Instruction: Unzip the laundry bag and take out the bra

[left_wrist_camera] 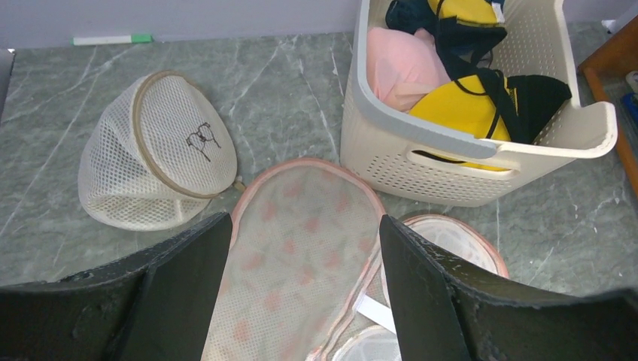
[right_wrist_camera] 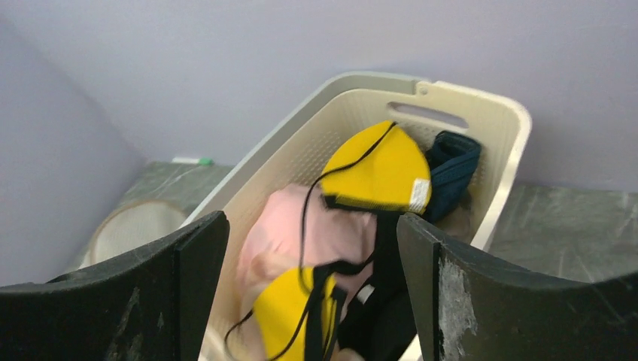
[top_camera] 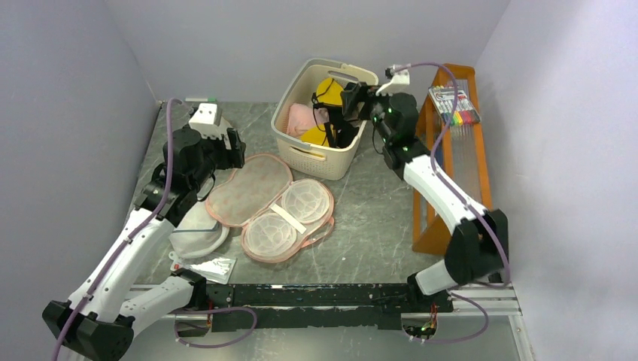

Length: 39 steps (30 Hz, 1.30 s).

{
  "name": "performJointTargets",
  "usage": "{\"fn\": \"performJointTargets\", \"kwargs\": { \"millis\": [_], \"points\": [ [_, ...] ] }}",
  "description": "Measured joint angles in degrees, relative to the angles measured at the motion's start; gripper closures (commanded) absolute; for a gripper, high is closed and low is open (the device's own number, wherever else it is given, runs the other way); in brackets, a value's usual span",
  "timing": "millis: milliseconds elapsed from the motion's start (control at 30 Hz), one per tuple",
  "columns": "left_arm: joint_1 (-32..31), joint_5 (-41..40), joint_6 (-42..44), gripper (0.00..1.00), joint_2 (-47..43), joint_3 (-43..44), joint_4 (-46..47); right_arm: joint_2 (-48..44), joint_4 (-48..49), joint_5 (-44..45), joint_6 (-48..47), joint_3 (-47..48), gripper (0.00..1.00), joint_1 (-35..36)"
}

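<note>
The peach-pink laundry bag (top_camera: 248, 188) lies open on the table, its printed flap folded back beside its other half, which has white mesh cups (top_camera: 290, 218). In the left wrist view the flap (left_wrist_camera: 301, 248) lies between and below my open fingers. My left gripper (top_camera: 229, 148) is open and empty above the flap's far end. The yellow bra (top_camera: 329, 90) with black straps lies in the cream basket (top_camera: 312, 154), on other garments, and shows in both wrist views (left_wrist_camera: 459, 113) (right_wrist_camera: 380, 169). My right gripper (top_camera: 347, 105) is open and empty above the basket.
In the basket (left_wrist_camera: 451, 173) are also a pink garment (left_wrist_camera: 402, 64) and a dark navy one (right_wrist_camera: 451, 162). A beige round mesh bag (left_wrist_camera: 154, 162) lies left of the flap. A white mesh bag (top_camera: 197, 229) and a small packet (top_camera: 211, 267) lie near left. A wooden rack (top_camera: 451, 162) stands at the right.
</note>
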Motion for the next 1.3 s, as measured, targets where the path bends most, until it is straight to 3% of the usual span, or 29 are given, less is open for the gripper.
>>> {"fn": "performJointTargets", "kwargs": {
  "millis": [167,333,433,667,900,1067,1300],
  "points": [
    [0.20,1.14,-0.31,0.17,2.27,0.00,0.00,-10.25,2.32,-5.99,-0.74,-12.61,0.17,2.64],
    [0.22,3.56,-1.68,0.02,5.81,-0.02,0.07,-15.04,1.64,-8.76,-5.07,-23.91,0.14,9.99],
    [0.22,6.47,-3.82,0.00,9.01,-0.59,0.59,-20.39,2.10,-10.10,-7.65,-30.45,0.14,13.42],
    [0.24,9.20,-9.40,0.00,17.31,-3.63,-1.95,-26.97,5.35,-8.70,-9.86,-33.66,0.13,13.46],
    [0.26,1.03,-5.46,0.11,32.00,6.32,-13.66,-27.93,7.72,-6.71,-10.25,-35.69,0.13,13.46],
    [0.61,-6.78,-1.49,0.11,42.45,11.58,-17.57,-28.15,7.82,-5.09,-10.93,-36.11,0.13,13.46],
    [6.60,-1.01,3.21,0.26,47.10,11.39,-15.47,-29.29,8.72,-3.96,-11.41,-36.89,0.13,13.42]
  ]
}}
